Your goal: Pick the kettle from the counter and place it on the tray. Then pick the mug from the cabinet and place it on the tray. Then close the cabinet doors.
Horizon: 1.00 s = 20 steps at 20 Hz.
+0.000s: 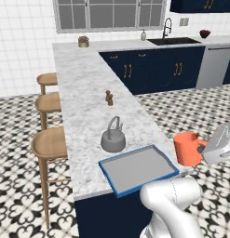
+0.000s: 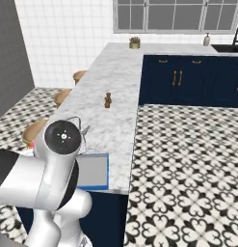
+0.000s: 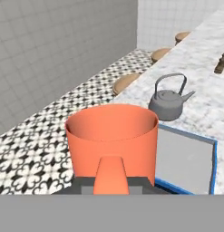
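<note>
Mug [image 3: 112, 140] clamped in gripper [image 3: 111, 181], probably by its handle; I'd lower it upright onto tray [image 3: 212, 166], beside kettle [image 3: 168, 102].

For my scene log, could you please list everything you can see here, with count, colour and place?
kettle: one, grey, on the counter, just beyond the tray, not on it
tray: one, grey with blue rim, bare, at the counter's near end
mug: one, orange, held in the air right of the tray
shakers: two, brown, mid-counter
stools: three, wooden, along the counter's left side
potted plant: one, at the far corner
sink: one, dark, far counter
gripper: one, shut on the mug's handle
</note>
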Available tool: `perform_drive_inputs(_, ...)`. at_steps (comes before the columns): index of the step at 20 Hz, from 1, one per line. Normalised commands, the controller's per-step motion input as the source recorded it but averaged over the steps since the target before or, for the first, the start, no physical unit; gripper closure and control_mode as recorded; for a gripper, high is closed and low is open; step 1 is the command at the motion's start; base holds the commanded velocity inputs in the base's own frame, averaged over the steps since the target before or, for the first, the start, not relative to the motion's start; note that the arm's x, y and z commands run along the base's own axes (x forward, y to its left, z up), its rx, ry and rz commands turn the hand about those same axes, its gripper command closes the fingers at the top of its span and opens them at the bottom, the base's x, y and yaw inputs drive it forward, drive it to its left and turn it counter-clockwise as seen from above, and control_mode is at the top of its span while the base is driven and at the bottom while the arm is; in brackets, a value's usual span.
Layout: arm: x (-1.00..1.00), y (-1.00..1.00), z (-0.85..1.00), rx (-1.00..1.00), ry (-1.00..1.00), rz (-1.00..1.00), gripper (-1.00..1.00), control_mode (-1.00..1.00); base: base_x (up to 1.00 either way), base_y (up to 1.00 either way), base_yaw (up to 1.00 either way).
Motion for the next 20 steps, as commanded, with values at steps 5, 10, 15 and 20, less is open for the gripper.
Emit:
perform_drive_inputs(5,0.51,0.00,-0.80,0.03,-0.16,0.24,1.00,-1.00,0.00,0.00,0.00)
perform_drive_inputs(10,0.46,-0.01,-0.75,0.08,-0.03,0.27,1.00,-1.00,0.00,0.00,0.00)
perform_drive_inputs(15,0.33,-0.07,-0.64,0.13,-0.04,0.22,1.00,-1.00,0.00,0.00,0.00)
perform_drive_inputs(20,0.47,-0.17,-0.51,0.09,-0.06,0.13,1.00,-1.00,0.00,0.00,0.00)
